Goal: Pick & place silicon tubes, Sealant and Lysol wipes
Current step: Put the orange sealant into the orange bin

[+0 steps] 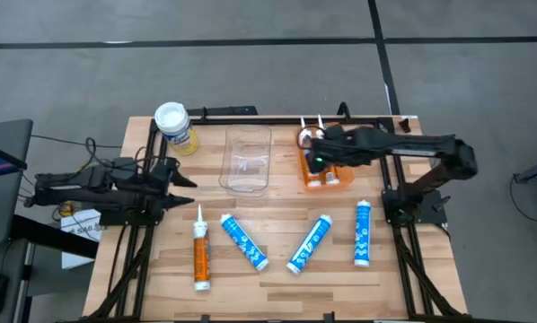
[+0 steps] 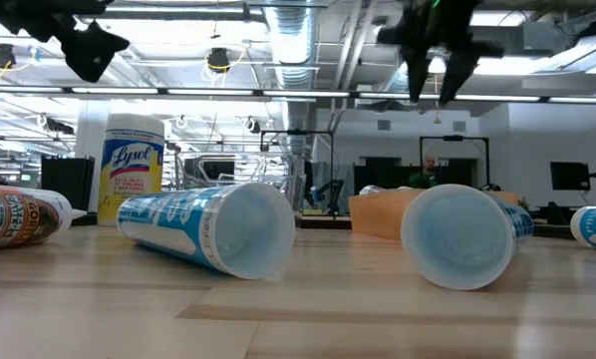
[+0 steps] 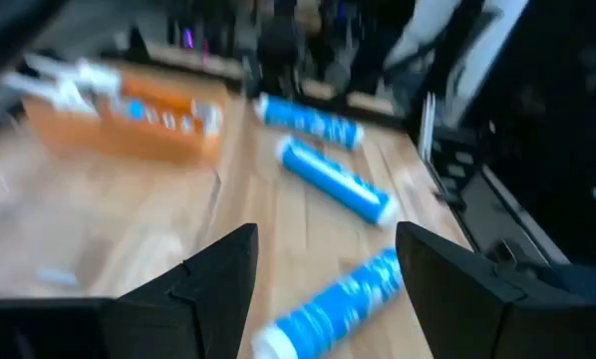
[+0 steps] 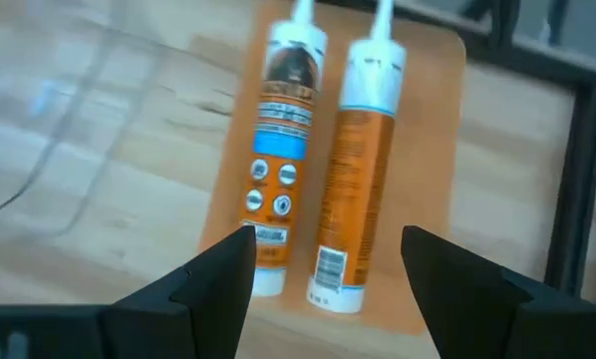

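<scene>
While hovering over two orange sealant tubes (image 4: pixel 318 170) on an orange tray (image 4: pixel 433 199), right gripper (image 4: pixel 328 264) jaws spread, empty. Left gripper (image 3: pixel 323 269) likewise released above table (image 1: pixel 277 278).

A clear plastic bin (image 1: pixel 247 160) lies on the wooden table (image 1: pixel 277 278), beside an orange tray (image 1: pixel 341 178).

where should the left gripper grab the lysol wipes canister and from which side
Grip the Lysol wipes around the yellow-labelled body, below the white lid. It stands upright at the table's back left corner, so a level approach from the left gripper, which sits open just in front of it, suits best. The clear bin stands apart on its right, leaving the flanks free for both fingers.
</scene>
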{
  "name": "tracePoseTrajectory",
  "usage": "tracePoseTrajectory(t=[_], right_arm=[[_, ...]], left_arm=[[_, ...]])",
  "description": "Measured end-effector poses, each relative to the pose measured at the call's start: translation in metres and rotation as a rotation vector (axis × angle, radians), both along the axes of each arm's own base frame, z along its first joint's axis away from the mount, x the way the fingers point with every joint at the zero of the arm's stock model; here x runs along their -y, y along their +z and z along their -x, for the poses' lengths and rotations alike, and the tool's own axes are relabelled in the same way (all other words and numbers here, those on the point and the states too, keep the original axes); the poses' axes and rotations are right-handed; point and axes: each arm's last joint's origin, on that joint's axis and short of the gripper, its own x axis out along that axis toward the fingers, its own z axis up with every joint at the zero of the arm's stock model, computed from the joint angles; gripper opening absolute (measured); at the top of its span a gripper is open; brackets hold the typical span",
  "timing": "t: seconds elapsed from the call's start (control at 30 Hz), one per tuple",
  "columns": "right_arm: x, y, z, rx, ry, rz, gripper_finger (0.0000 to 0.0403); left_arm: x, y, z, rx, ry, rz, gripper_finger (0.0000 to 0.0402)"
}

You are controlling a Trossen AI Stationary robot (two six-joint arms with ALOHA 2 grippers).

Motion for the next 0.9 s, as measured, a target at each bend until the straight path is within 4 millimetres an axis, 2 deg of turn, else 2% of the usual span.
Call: tracePoseTrajectory(t=[0.23,0.5,0.67,0.73,0.9], right_arm=[[-0.034,0.036,0.036,0.078,0.262,0.129,0.0244],[-0.053,0.059,0.075,0.131,0.427,0.202,0.0244],[-0.057,0.064,0.096,0.18,0.439,0.225,0.0244],[-0.058,0.062,0.103,0.207,0.42,0.213,0.0244],[-0.06,0.052,0.118,0.231,0.402,0.186,0.0244]], left_arm=[[0.005,0.024,-0.022,-0.182,-0.123,0.078,0.0231],[0.01,0.046,-0.052,-0.267,-0.094,0.242,0.0231],[0.01,0.049,-0.071,-0.205,-0.08,0.267,0.0231],[0.01,0.05,-0.076,-0.194,-0.06,0.331,0.0231],[0.013,0.039,-0.073,-0.338,-0.004,0.47,0.0231]])
